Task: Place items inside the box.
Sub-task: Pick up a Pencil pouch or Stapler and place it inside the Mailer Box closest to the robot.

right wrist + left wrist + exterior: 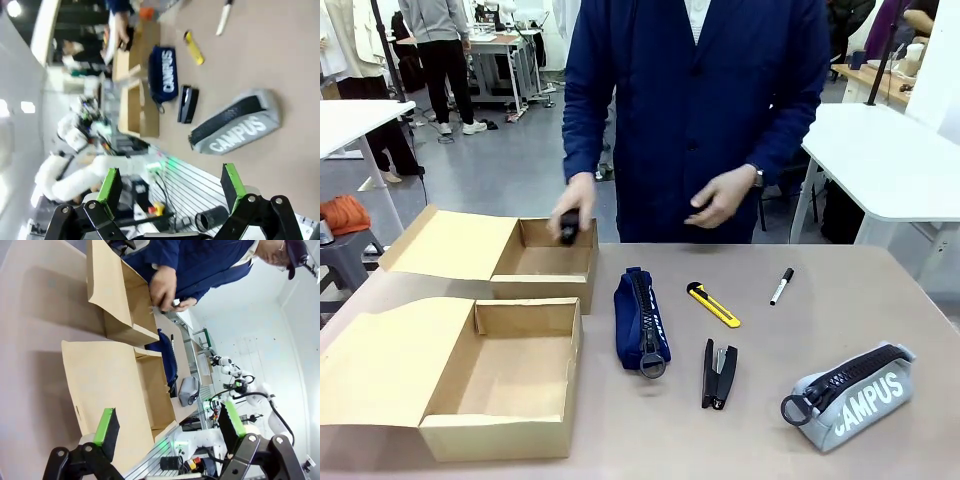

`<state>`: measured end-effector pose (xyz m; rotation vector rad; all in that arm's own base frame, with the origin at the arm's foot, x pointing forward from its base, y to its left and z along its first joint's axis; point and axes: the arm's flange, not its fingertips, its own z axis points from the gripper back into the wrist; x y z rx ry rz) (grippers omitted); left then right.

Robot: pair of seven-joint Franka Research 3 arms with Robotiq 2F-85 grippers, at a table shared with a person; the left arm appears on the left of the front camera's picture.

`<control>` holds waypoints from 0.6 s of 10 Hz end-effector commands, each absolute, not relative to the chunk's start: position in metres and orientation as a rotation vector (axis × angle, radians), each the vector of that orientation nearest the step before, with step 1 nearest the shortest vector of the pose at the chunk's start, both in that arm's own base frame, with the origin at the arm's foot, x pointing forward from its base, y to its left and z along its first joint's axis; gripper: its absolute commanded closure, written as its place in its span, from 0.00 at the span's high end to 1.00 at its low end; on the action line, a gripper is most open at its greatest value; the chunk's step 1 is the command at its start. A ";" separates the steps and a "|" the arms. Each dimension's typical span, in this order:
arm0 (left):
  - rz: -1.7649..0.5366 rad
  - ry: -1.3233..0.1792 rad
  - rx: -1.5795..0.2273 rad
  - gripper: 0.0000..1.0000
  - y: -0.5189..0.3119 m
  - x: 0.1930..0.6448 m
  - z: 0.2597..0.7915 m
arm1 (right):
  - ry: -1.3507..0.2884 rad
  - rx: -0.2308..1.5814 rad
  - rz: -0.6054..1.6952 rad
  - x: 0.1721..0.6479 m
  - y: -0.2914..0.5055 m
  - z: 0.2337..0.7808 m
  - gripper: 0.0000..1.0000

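We are recording the open near box (pixel 495 438) and far box (pixel 545 290), both left of the navy blue zip pouch (pixel 640 325). The person's hand (pixel 575 205) is reaching down over the far box, gripping a small dark object (pixel 568 228). The left gripper (pixel 167 412) and right gripper (pixel 170 172) are hanging wide apart, holding nothing. Right of the navy blue zip pouch are lying the grey zip pouch (pixel 850 395), black stapler (pixel 718 375) and utility knife (pixel 713 305).

Right gripper (pixel 170 181): jaws wide apart, nothing between them. On the counter (pixel 285 60), the grey zip pouch (pixel 235 122), lettered "CAMPUS", lies nearest. The black stapler (pixel 187 103) is just beyond it, then the navy blue zip pouch (pixel 164 72) and the utility knife (pixel 194 47). The near cardboard box (pixel 135 110) stands open. A person's hand (pixel 120 25) holds a dark object at the far cardboard box (pixel 125 65).
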<state>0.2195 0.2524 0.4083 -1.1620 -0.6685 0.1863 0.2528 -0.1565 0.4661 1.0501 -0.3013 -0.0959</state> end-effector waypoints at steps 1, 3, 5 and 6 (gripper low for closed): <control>0.171 -0.701 -1.175 1.00 0.252 0.220 0.411 | -0.230 0.897 0.042 0.234 0.015 0.452 1.00; 0.171 -0.701 -1.175 1.00 0.252 0.220 0.411 | -0.127 0.741 0.259 0.202 0.118 0.422 1.00; 0.171 -0.701 -1.175 1.00 0.252 0.220 0.411 | -0.140 0.810 0.167 0.284 0.006 0.507 1.00; 0.171 -0.701 -1.175 1.00 0.252 0.220 0.411 | -0.140 0.810 0.167 0.284 0.006 0.507 1.00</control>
